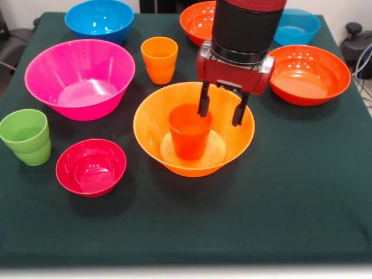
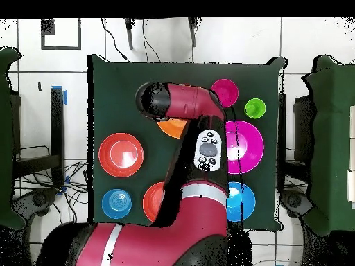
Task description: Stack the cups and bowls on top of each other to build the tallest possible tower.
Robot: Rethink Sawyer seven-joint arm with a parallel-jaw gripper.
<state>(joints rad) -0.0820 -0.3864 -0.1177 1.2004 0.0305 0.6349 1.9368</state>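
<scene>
Claw (image 1: 221, 114): released, fingers open at the red-orange cup's (image 1: 189, 131) right side inside the widest orange bowl (image 1: 152, 131).
Nearby: orange cup (image 1: 159, 59) and pink bowl (image 1: 79, 78) beside.
Open tabletop (image 1: 302, 192): beyond the bowl's near side.

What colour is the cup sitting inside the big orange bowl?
Red-orange cup, clearest in the front view.

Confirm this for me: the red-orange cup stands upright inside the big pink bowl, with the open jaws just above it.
Not quite. The red-orange cup stands in the wide orange bowl, not the pink bowl, which is empty. The front view shows this. The gripper hangs at the cup's right side, jaws open.
</scene>
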